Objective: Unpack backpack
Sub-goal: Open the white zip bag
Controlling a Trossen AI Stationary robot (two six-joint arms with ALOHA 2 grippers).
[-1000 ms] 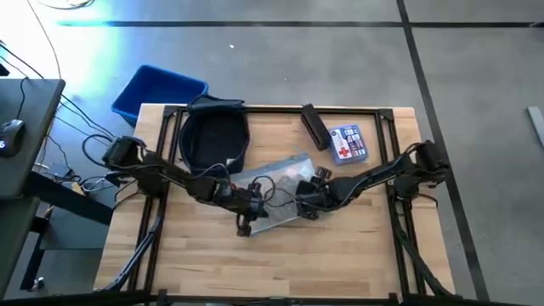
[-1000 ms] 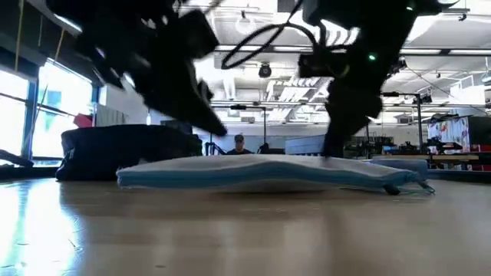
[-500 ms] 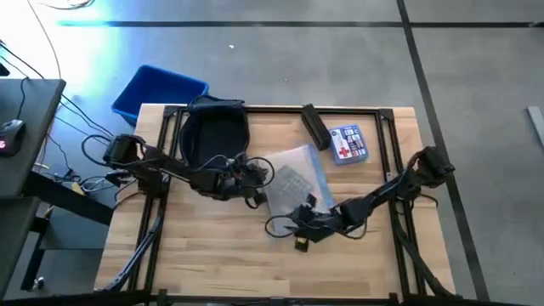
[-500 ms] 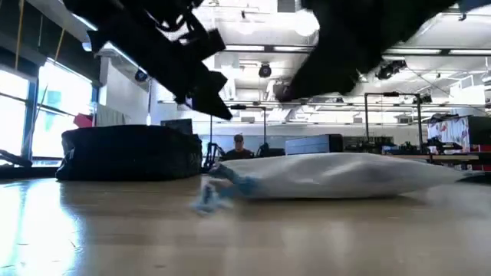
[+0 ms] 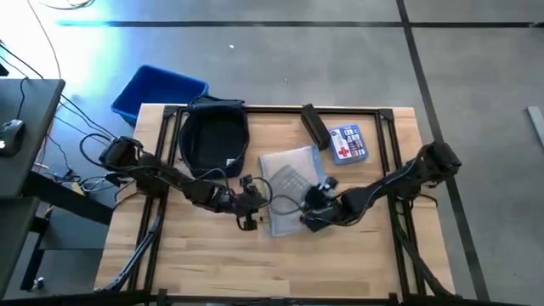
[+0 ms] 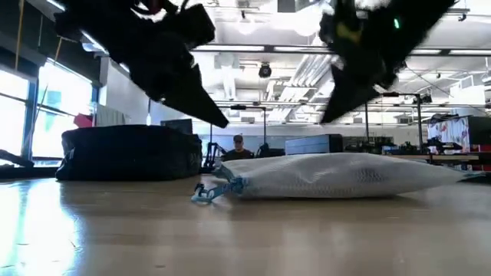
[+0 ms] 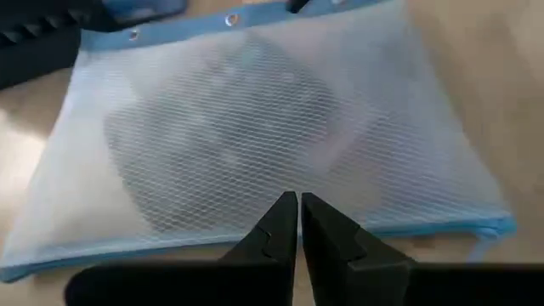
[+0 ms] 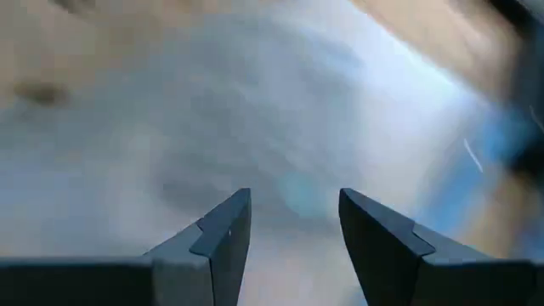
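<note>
The dark navy backpack (image 5: 215,136) sat open at upper left. Left claw (image 7: 298,223) had closed empty; right claw (image 8: 289,225), open, had returned to the mesh pouch (image 5: 292,184).

On the table (image 5: 204,263), the backpack (image 5: 214,138) sits against the far edge, left of centre. The mesh pouch (image 5: 291,180) lies near the middle, just right of the backpack. Behind the pouch, by the far edge, a bar-shaped case (image 5: 314,126) lies with the first-aid kit (image 5: 347,143) beside it, toward the far right corner. A bin (image 5: 157,91) stands on the floor off the far left corner
</note>
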